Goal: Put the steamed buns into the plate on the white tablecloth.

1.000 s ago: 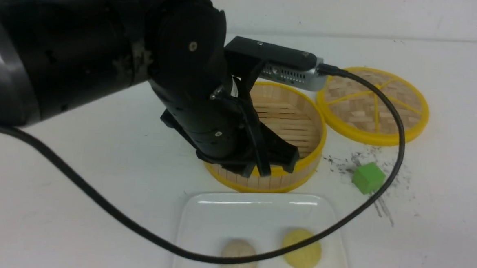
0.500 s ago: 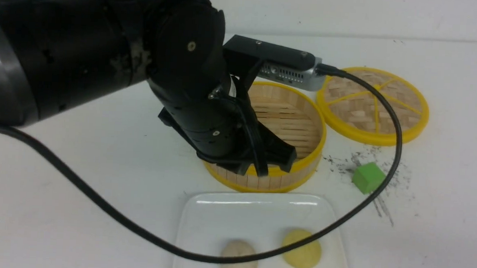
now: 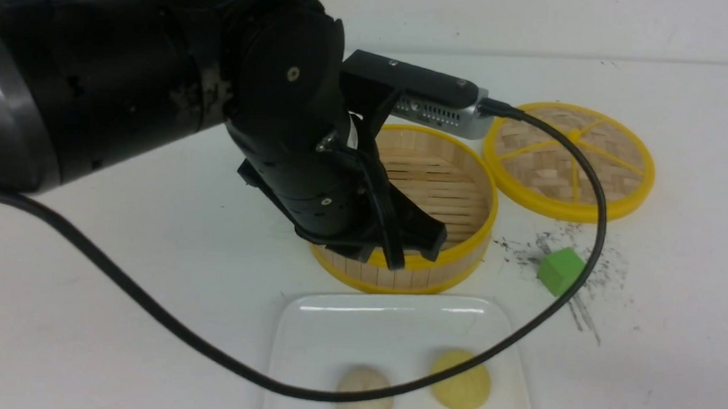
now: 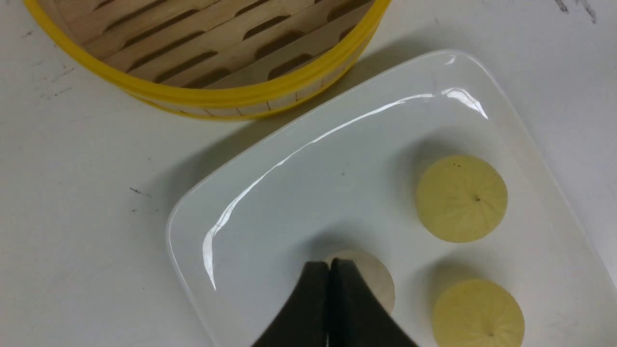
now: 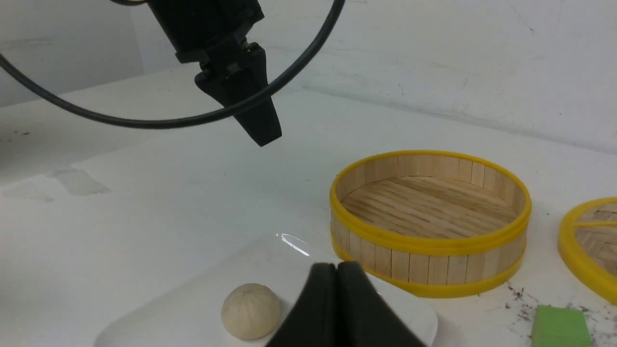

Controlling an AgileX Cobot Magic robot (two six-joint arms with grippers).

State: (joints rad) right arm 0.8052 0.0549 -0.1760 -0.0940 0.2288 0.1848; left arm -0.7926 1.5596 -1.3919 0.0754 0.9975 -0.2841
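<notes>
nearest, right end effector (image 5: pixel 336 267): two smooth black wedge fingers pressed flat together, closed on nothing, held high above the tablecloth.

below it, plate (image 3: pixel 390 302): glossy white, squarish, rounded corners, raised rim, lying flat on the tablecloth (image 3: pixel 112 366), itself white and smooth with small dark scuffs. on the plate, all three buns, each a small matte dome with fine pleats running to the top. off-white bun (image 3: pixel 364 396) toward the left. yellow bun (image 3: pixel 461 380) near it on the right, not touching. second yellow bun (image 4: pixel 478 315) nearer the robot, cut off by the front view's lower edge, and by the left wrist view's too.

across the buns in the front view, a thin round black cable (image 3: pixel 147 308), hanging in a long loop down from the left arm's camera housing.

farther on, left end effector (image 3: pixel 414 257): matte black tapered fingers shut tip to tip, empty, hanging in the air about the steamer's near rim and the plate's far part, well clear of the tablecloth.

beyond, steamer (image 3: pixel 454 271): round, wall of upright pale wood strips, yellow bands top and bottom, bare slatted floor.

right of it, green cube (image 3: pixel 561 271), matte, sharp-edged, on a patch of dark speckles.

farthest, lid (image 3: pixel 569 159): round, flat, woven pale strips, yellow rim and spokes, just beside the steamer.
</notes>
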